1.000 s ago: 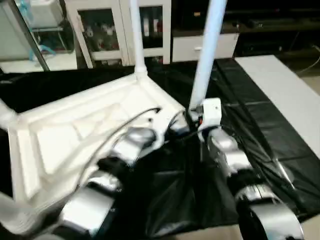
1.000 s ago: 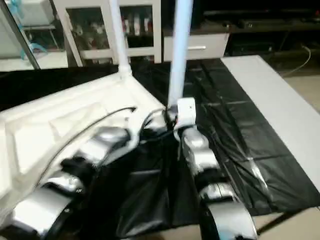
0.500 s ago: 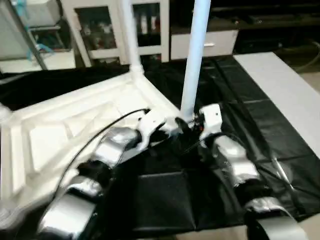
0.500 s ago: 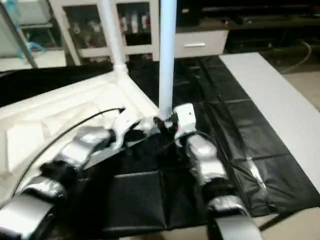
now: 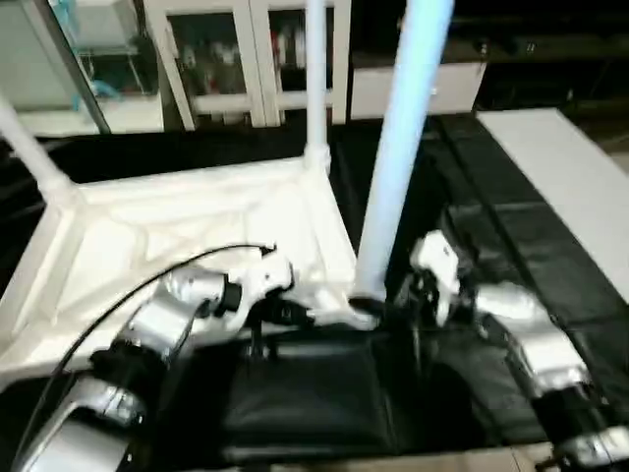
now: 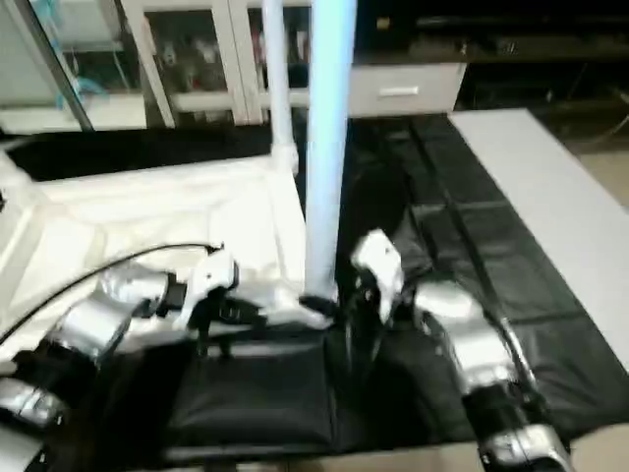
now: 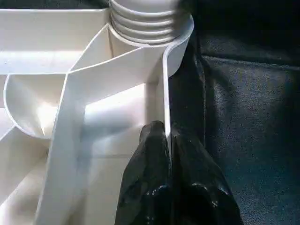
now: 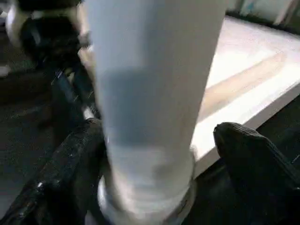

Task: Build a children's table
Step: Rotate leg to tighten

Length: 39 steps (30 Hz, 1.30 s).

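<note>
Both eye views look forward and down from the head over the forearms, sharing the tabletop (image 5: pixel 197 236) and near leg (image 5: pixel 398 147). The left wrist view sits close at the tabletop's rim; the right wrist view faces that leg at close range.

I see the white tabletop (image 5: pixel 197 226), its underside ribbed, with white legs (image 5: pixel 398 167) on black sheeting (image 5: pixel 511 256). My forearms (image 5: pixel 521 329) are silver, the fingers (image 7: pixel 154 183) glossy black.
</note>
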{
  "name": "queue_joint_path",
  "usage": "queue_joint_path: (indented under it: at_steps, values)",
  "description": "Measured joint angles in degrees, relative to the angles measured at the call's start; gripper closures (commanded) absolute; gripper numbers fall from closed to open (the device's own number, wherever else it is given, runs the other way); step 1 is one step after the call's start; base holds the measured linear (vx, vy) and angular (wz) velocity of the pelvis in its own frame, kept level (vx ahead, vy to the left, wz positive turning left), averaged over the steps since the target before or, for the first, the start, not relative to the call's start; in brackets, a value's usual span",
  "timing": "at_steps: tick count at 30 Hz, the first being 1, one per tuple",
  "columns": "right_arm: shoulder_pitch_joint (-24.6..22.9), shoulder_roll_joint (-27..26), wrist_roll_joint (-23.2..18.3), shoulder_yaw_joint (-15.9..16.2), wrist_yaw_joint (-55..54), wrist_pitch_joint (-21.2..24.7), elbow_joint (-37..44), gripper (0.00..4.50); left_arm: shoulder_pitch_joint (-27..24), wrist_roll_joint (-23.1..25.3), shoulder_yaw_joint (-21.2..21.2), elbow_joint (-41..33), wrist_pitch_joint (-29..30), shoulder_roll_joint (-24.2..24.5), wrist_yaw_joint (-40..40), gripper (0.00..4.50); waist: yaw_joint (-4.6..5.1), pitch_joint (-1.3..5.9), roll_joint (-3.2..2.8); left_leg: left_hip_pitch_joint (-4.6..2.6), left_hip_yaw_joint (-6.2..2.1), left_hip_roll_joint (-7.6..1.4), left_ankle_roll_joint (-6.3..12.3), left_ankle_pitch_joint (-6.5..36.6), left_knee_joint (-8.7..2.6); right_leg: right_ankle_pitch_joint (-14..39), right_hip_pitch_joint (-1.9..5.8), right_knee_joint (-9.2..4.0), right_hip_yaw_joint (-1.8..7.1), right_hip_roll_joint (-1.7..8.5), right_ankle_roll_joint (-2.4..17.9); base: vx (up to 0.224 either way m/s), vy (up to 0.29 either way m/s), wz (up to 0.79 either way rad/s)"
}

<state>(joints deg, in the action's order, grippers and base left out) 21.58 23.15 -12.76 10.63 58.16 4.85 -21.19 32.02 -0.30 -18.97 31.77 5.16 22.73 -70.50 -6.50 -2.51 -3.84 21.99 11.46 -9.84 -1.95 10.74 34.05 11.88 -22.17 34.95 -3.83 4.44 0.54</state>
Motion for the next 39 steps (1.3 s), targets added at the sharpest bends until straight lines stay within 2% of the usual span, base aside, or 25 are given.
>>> queue_joint_path:
  at_steps: [3,11,12,14,19,24,29,33,37,39]
  values:
    - [-0.3,0.0,0.2,1.1,0.6,1.1,0.2,0.54,-0.2,0.0,0.0,-1.0,0.9,0.3,-0.2,4.5,0.07,-0.02,0.03,0.02,0.0,-0.01,0.0,0.0,-0.01,0.0,-0.04,0.01,-0.01,0.0,0.0,0.0,0.0,0.0]
    - [1.3,-1.0,1.2,1.1,0.5,1.4,0.1,0.7,-0.6,0.0,-0.1,-2.3,2.1,0.3,-0.3,4.5,-0.1,-0.02,0.03,0.14,0.0,0.0,0.0,0.0,-0.01,0.0,-0.11,-0.01,-0.02,0.0,0.0,0.0,0.0,0.0]
    - [1.3,-1.1,1.2,1.1,0.5,1.5,0.1,0.98,-0.7,0.0,0.0,-2.7,2.3,0.4,-0.3,4.5,-0.09,-0.02,0.03,0.14,0.0,0.0,0.0,0.0,-0.01,0.0,-0.11,0.0,-0.02,0.0,0.0,0.0,0.0,0.0]
    - [1.3,-1.0,1.2,1.1,0.6,1.8,-0.3,1.05,-1.0,0.0,-0.1,-3.3,2.5,0.5,-0.4,4.5,-0.09,-0.02,0.03,0.14,0.01,0.0,0.0,0.0,0.0,0.0,-0.11,-0.01,-0.02,0.0,0.0,0.0,0.0,0.0]
    - [1.3,-1.3,1.2,1.1,1.0,2.0,-0.4,1.54,-1.1,0.0,-0.1,-3.6,3.1,0.6,-0.6,4.5,-0.07,-0.02,0.03,0.13,0.0,0.0,0.0,0.0,0.0,0.0,-0.1,0.01,-0.01,0.0,0.0,0.0,0.0,0.0]
    - [1.3,-1.4,1.2,1.1,1.1,2.0,-0.4,1.77,-1.1,0.0,-0.1,-3.6,3.2,0.6,-0.7,4.5,-0.05,-0.01,0.02,0.13,0.0,0.0,0.0,0.0,0.0,0.0,-0.1,0.01,-0.02,0.0,0.0,0.0,0.0,0.0]
    - [1.3,-2.3,1.4,1.0,0.2,1.7,-0.8,1.8,-1.1,0.0,0.0,-3.6,3.4,0.6,-0.6,4.5,0.04,-0.01,0.03,0.09,0.0,0.0,0.0,0.0,0.01,0.0,-0.09,0.03,-0.02,0.0,0.0,0.0,0.0,0.0]
    - [2.7,-8.9,2.3,-2.0,-11.8,0.1,-6.3,1.81,0.3,1.4,1.8,-0.6,3.8,-1.7,5.4,4.5,1.14,0.05,0.14,-0.03,0.0,-0.01,-0.07,0.0,0.07,-0.1,-0.07,0.17,0.02,-0.01,0.1,0.0,0.0,0.0]
    - [7.4,-15.5,2.9,-7.6,-29.1,1.1,-14.4,1.81,5.4,3.5,3.4,7.5,5.5,-9.9,19.2,4.5,1.76,0.01,0.21,-0.2,0.0,0.02,-0.11,-0.1,0.22,-0.2,0.15,0.01,0.07,0.0,0.2,0.0,0.0,0.0]
    - [10.0,-17.1,3.6,-9.3,-35.2,1.2,-17.4,1.82,7.4,4.3,3.4,9.8,7.0,-13.1,24.3,4.5,1.86,0.01,0.22,-0.2,0.01,0.08,-0.11,-0.1,0.25,-0.2,0.17,-0.06,0.11,0.06,0.2,0.0,0.0,0.0]
